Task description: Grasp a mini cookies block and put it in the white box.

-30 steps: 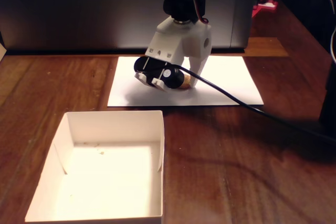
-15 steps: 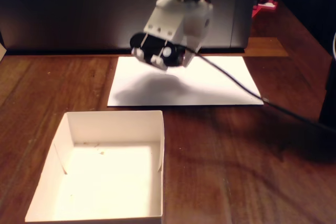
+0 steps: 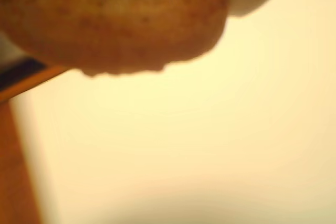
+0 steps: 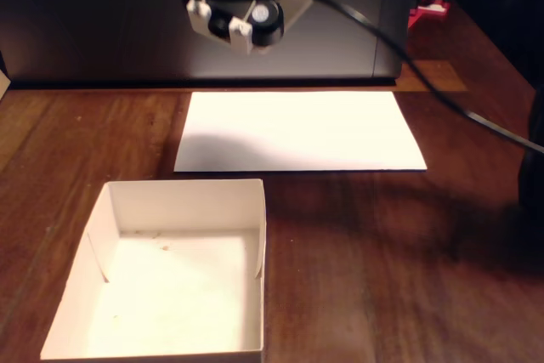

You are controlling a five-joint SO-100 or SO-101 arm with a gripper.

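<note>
The tool (image 4: 228, 21) has been raised from the paper sheet (image 4: 299, 132) – a second ago it was down on the sheet, now it hangs high above its far edge. It is clamped on the cookie (image 3: 113, 19), seen close and blurred in the wrist view. The sheet is left bare. The white box (image 4: 178, 195) lies nearer – carrying over remains.

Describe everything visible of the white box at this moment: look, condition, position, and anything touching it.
In the fixed view, the white box is a shallow, lidless square tray that looks like white cardboard, with low upright walls and folded corners. It sits flat on the wooden table, in front of the white paper sheet and apart from it. Only a few tiny specks lie inside. Nothing touches it; the gripper is raised well beyond it.
</note>
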